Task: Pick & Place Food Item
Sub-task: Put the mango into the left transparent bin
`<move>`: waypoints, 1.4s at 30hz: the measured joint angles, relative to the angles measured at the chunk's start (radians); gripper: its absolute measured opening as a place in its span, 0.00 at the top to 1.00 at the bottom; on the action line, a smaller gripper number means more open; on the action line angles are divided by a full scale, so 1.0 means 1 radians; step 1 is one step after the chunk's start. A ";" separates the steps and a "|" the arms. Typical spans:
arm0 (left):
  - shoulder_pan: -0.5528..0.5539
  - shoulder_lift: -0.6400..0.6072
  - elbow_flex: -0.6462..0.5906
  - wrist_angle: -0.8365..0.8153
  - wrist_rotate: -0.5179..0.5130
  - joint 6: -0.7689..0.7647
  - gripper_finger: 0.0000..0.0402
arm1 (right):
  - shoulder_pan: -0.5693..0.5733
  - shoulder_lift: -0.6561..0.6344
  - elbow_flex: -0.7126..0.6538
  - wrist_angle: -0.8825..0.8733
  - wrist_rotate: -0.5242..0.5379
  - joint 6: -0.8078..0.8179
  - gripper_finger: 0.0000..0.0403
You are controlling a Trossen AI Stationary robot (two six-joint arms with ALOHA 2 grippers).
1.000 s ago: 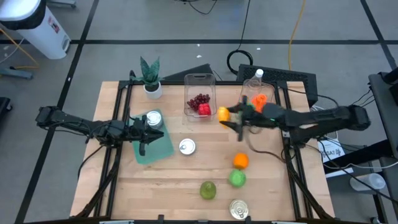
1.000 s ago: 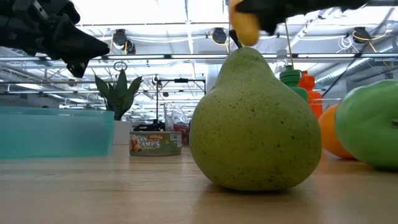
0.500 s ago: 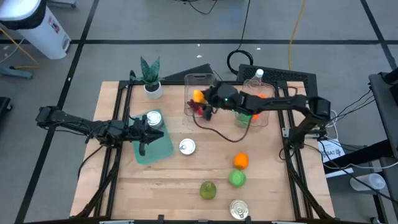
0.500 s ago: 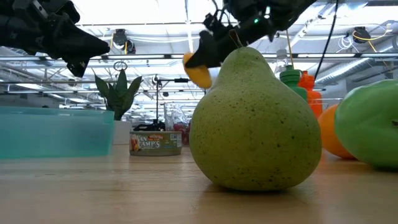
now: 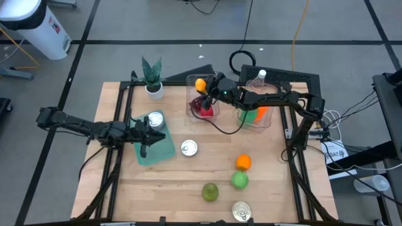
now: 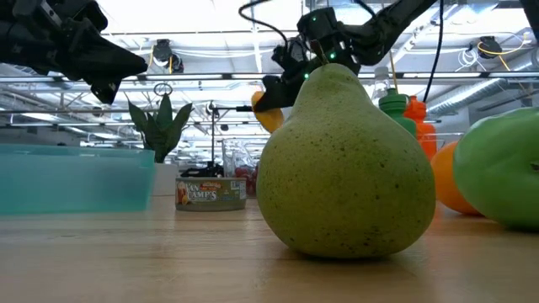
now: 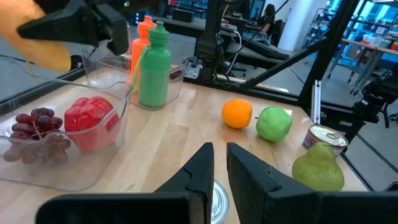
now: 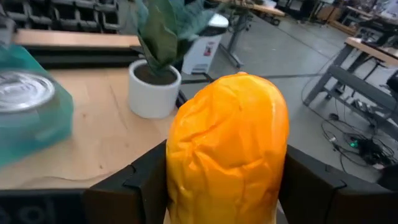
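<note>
The right gripper [image 5: 205, 85] holds an orange-yellow food item [image 5: 200, 83] between its fingers, raised above the clear container [image 5: 202, 80] near the worktop's [image 5: 188, 182] far edge. Red grapes [image 5: 200, 103] and a red piece [image 5: 206, 110] lie in that container. A second clear bin [image 5: 269, 119] just beside it holds green and orange bottles [image 7: 153, 65].

The left gripper [image 5: 146, 135] hangs over the teal tray [image 5: 160, 150] near the left edge, fingers slightly apart; a can [image 5: 155, 120] sits in the tray.

Open wood lies at the centre around a small can [image 5: 189, 147]. Toward the near edge stand an orange [image 5: 243, 162], a green apple [image 5: 239, 180], a pear [image 5: 210, 191] and another can [image 5: 241, 211]. A potted plant [image 5: 152, 78] stands at the far-left corner.
</note>
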 joint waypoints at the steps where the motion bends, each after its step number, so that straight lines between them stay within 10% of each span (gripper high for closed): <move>1: 0.000 0.000 0.000 -0.003 0.000 0.002 0.87 | -0.002 0.006 0.000 0.000 0.001 -0.001 0.43; 42: 0.000 0.000 0.000 -0.020 -0.002 0.028 0.87 | -0.025 0.072 -0.002 -0.177 -0.004 0.028 0.29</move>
